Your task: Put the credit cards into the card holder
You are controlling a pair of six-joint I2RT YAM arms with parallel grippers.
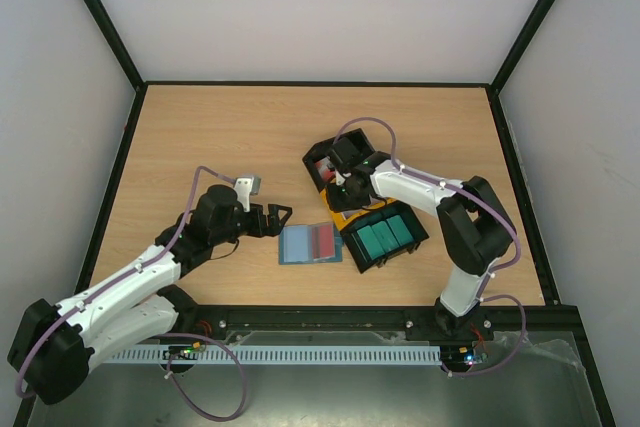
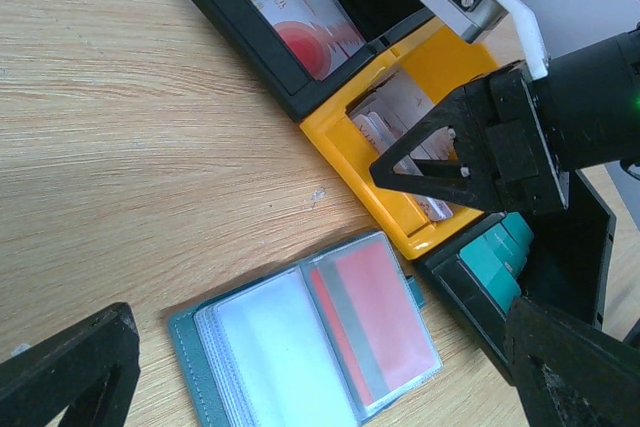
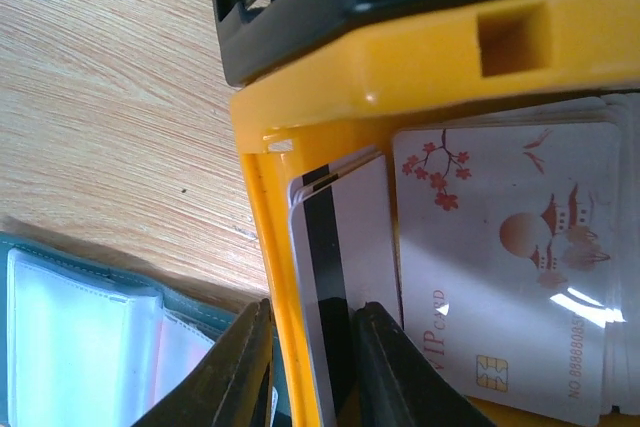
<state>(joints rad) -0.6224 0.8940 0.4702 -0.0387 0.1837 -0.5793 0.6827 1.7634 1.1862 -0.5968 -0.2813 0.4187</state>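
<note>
The card holder lies open on the table; in the left wrist view a reddish credit card sits in its right clear pocket. My left gripper hovers just left of it, open and empty. My right gripper reaches into the yellow bin. Its jaws are nearly closed around the bin's left wall and a white card with a black stripe leaning on that wall. A white card with red blossoms lies beside it. More white-and-red cards sit in the first black bin.
The three-bin tray runs diagonally: black bin, yellow bin, black bin holding teal pieces. The holder's right edge lies close to the tray. The right arm crosses above the tray. Black frame rails border the table.
</note>
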